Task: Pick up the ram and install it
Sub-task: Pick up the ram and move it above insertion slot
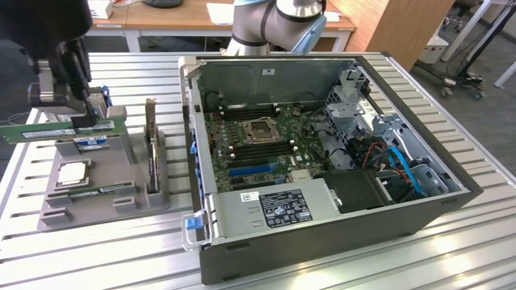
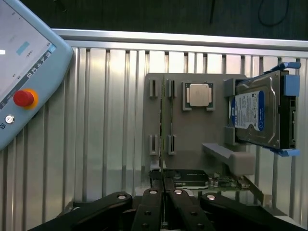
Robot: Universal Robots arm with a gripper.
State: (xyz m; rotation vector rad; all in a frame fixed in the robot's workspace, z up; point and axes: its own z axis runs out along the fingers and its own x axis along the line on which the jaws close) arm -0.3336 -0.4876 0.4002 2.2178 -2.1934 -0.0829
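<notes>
Ram (image 1: 48, 132) first: hangs lengthwise and close to level above the grey holder (image 1: 105, 202) at the exterior view's left, well apart from the open computer case (image 1: 322, 241). Sits pinched across its flat faces in the gripper (image 1: 81, 121), with the fingers (image 2: 150, 207) pressed almost together on the thin board. Grips toward the end nearer the case, leaving a long free length jutting to the exterior view's left. Looks, judging by that height and place, like the carry from holder to motherboard (image 1: 294, 160).

Treat the off-centre hold as the main concern. Expect the free end to sag or swing, so travel smoothly and avoid sharp wrist turns. Go high enough to clear the upright expansion card (image 1: 151, 142) and the case's near wall (image 1: 192, 121) while crossing. Hold the ram level, contact edge down, with no twist in the pinch. Line its length up with the long black memory slots (image 1: 254, 148) beside the processor socket (image 1: 260, 128). Cannot tell the free slot or the latch positions from here, so check both before committing. Mind the blue cables (image 1: 403, 169) at the far side of the case. Leave alone the second stick (image 1: 98, 192) lying in the holder, the loose processor (image 1: 71, 173) and the blue-labelled hard drive (image 2: 262, 110).
</notes>
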